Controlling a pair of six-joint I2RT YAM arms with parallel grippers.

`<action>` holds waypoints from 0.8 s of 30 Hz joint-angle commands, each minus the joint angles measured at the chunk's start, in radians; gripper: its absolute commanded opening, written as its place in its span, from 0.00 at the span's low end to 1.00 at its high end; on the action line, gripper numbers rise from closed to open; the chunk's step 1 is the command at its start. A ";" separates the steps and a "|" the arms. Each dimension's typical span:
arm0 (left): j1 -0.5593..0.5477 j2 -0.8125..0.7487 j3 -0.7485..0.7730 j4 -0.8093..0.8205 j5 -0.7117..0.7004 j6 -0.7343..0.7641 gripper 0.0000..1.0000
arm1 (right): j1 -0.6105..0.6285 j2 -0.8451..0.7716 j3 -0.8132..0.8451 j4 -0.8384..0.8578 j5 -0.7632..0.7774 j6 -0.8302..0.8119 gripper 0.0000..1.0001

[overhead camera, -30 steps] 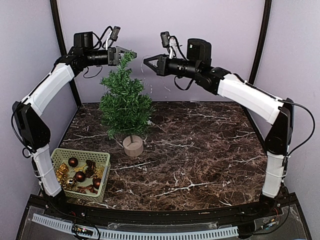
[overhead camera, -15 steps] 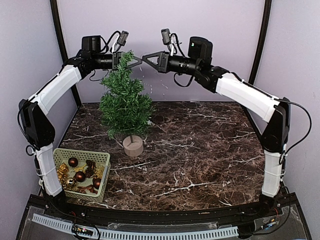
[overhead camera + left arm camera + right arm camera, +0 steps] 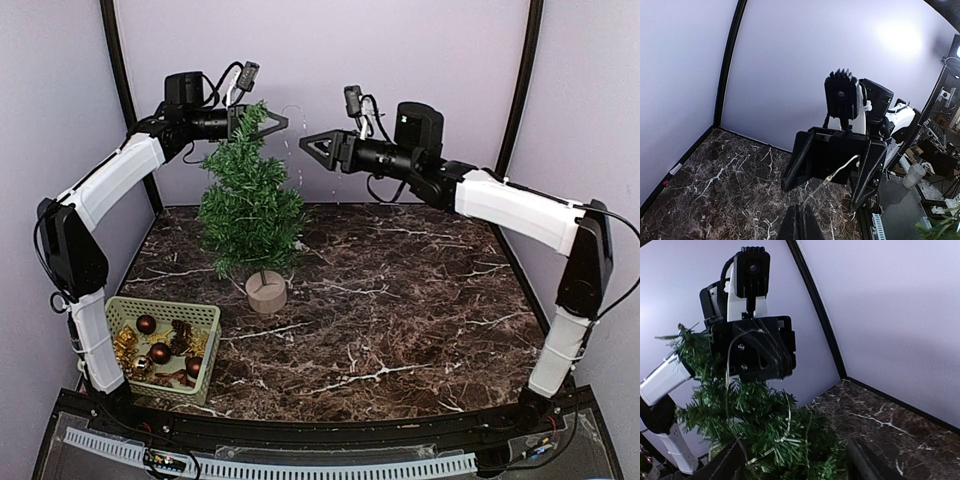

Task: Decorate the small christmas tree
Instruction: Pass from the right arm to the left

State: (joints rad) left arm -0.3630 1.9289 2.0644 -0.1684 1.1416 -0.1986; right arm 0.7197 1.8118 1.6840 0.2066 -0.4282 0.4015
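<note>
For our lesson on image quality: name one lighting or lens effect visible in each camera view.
Top external: soft, even light, the small christmas tree sharp. Left wrist: a bright glare patch on the back wall; the thin wire looks crisp. Right wrist: the black corner post bows from lens distortion, and the arm's own jaws at the bottom edge are dark and blurred.

Marble table [image 3: 400, 300] carries the small christmas tree [image 3: 250, 205] and a basket [image 3: 165, 304].

Here's a robotics lab cell: plain lavender panels [image 3: 400, 60] on black frame posts [image 3: 522, 80] box in a marble-print tabletop [image 3: 400, 320], a slotted cable duct [image 3: 300, 468] runs along the front, and cluttered gear [image 3: 940, 150] sits outside.
</note>
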 commanded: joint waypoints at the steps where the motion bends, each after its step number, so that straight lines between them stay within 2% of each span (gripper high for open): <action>1: -0.003 -0.077 -0.025 0.071 0.005 -0.016 0.00 | -0.019 -0.192 -0.234 0.207 0.167 0.044 0.79; 3: -0.003 -0.079 -0.028 0.072 0.006 -0.018 0.00 | -0.021 -0.249 -0.337 0.242 0.210 0.057 0.88; 6: -0.002 -0.083 -0.036 0.083 0.004 -0.023 0.00 | -0.026 -0.299 -0.421 0.221 0.236 0.080 0.94; 8: -0.002 -0.085 -0.038 0.089 0.004 -0.025 0.00 | -0.025 -0.315 -0.456 0.216 0.224 0.098 0.93; 11: -0.002 -0.085 -0.039 0.093 -0.001 -0.027 0.00 | -0.023 -0.324 -0.498 0.224 0.179 0.118 0.86; 17: -0.002 -0.088 -0.039 0.092 -0.003 -0.026 0.00 | -0.017 -0.312 -0.498 0.218 0.133 0.123 0.60; 24: -0.002 -0.093 -0.041 0.073 -0.020 -0.005 0.00 | -0.007 -0.292 -0.478 0.239 0.121 0.128 0.17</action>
State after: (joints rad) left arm -0.3630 1.9022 2.0323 -0.1040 1.1275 -0.2207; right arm 0.7029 1.5085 1.1801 0.3901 -0.2913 0.5255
